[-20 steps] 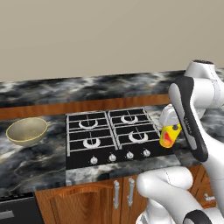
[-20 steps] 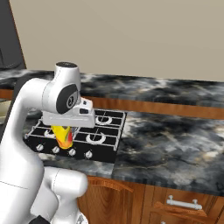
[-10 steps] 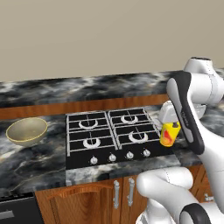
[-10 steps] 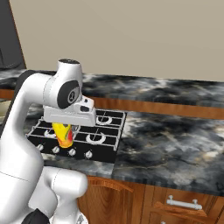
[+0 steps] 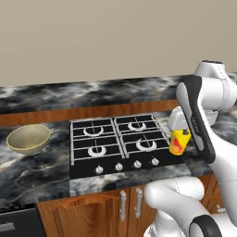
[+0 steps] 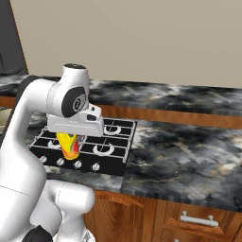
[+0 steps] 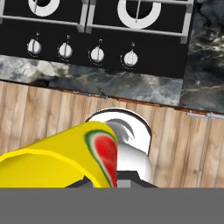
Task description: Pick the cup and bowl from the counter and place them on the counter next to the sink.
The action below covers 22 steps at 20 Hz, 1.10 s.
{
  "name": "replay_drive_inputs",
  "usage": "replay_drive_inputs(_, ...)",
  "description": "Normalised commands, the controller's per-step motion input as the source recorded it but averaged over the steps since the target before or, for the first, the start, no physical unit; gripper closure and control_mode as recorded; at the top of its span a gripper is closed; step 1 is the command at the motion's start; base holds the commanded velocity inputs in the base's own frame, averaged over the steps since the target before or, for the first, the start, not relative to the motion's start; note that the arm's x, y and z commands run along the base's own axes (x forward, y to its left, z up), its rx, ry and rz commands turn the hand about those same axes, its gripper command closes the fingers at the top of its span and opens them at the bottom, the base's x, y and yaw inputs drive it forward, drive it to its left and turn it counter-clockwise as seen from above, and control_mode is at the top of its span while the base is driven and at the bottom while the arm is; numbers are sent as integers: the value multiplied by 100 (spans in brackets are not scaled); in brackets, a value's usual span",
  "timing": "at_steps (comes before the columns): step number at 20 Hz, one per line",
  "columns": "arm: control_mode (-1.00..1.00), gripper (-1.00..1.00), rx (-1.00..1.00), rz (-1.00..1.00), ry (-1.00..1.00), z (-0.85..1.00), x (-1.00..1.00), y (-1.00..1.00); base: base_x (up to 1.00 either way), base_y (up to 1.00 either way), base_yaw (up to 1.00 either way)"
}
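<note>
Holding the cup in its closed gripper in front of the stove, the arm probably carries it tilted, the bowl lying far left.

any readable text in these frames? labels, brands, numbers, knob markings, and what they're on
No readable text anywhere.
cup: a watermelon-slice picture, no words.
stove knobs: a tiny tick above each, too small to read as a number or sign.
stove, counter, bowl, cabinet fronts: no labels or brand marks.
</note>
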Motion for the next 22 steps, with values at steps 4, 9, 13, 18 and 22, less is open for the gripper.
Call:
replay_drive_inputs(4,100,100,0,0,0,0,0,0,-97,2,0)
replay_drive_inputs(9,100,100,0,0,0,0,0,0,-18,2,1)
replay_drive_inputs(13,100,100,0,0,0,0,0,0,12,5,45)
replay_drive_inputs(18,100,100,0,0,0,0,0,0,0,-1,68)
replay_drive_inputs(22,100,100,0,0,0,0,0,0,-2,-2,73)
